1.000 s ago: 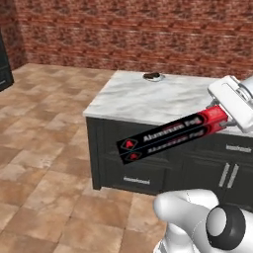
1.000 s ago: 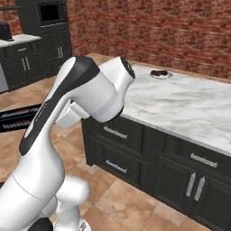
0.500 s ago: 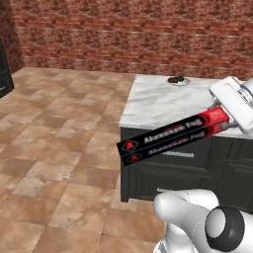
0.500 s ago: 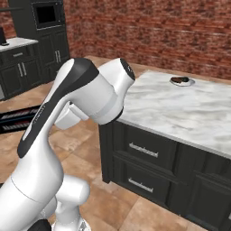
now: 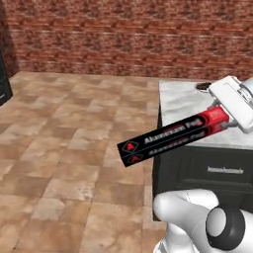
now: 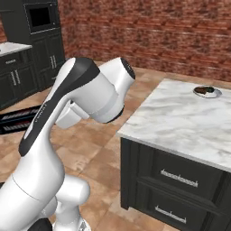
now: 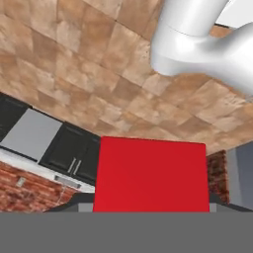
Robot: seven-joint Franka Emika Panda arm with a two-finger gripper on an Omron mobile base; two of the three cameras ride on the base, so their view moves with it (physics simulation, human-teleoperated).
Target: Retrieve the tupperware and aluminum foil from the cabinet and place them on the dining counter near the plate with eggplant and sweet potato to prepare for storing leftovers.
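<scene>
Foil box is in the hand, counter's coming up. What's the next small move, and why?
Probably keep carrying toward the plate. The hand grips the aluminum foil by its red end, held out over the floor beside the dining counter, and the plate sits at the far edge.

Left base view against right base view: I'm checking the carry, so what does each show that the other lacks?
Left base view: the claw clamped on the red end of the aluminum foil, lettering readable. Right base view: dark floor cabinets and a wall oven far left. Both: the dining counter, the plate at its far edge, and the brick wall.
</scene>
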